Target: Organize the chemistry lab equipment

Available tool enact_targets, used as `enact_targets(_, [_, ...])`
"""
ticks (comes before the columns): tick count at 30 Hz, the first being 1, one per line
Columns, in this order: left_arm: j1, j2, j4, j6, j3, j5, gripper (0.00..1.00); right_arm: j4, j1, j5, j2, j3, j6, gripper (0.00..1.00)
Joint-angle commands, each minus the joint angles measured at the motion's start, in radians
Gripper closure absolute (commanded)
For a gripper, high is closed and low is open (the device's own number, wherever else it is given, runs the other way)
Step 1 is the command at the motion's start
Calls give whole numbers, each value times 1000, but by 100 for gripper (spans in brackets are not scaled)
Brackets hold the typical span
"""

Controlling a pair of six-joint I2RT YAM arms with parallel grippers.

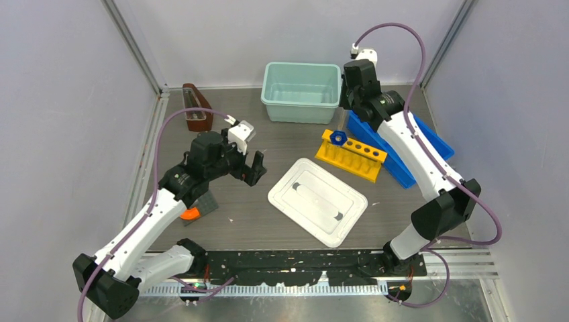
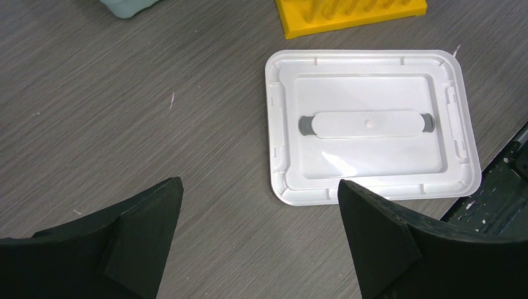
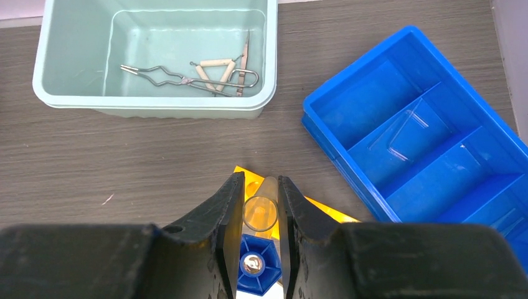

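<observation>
My right gripper has its fingers pinched on a clear glass tube. The tube stands roughly upright between them. Its blue foot hangs over the end of the yellow rack. The rack lies right of the desk's middle, just beside the blue tray, which sits toward the right edge. In the tray's compartments I can make out a few faint clear pieces, but I cannot tell what they are.

The teal bin stands at the middle of the far edge. The silver wire tongs lie on its floor, and the white triangle rests against them at the bin's right end. A slim metal piece lies touching them.

My left gripper has its fingers spread wide and holds nothing. It hovers over bare desk left of the white lid, which lies flat near the desk's middle, toward the near edge.
</observation>
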Motion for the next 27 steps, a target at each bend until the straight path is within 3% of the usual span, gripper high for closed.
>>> enact_targets(1, [-6, -18, -2, 5, -2, -22, 0, 28, -2, -3, 0, 33, -5, 80])
enact_targets(27, [-11, -23, 4, 4, -5, -46, 0, 73, -3, -62, 40, -46, 31, 80])
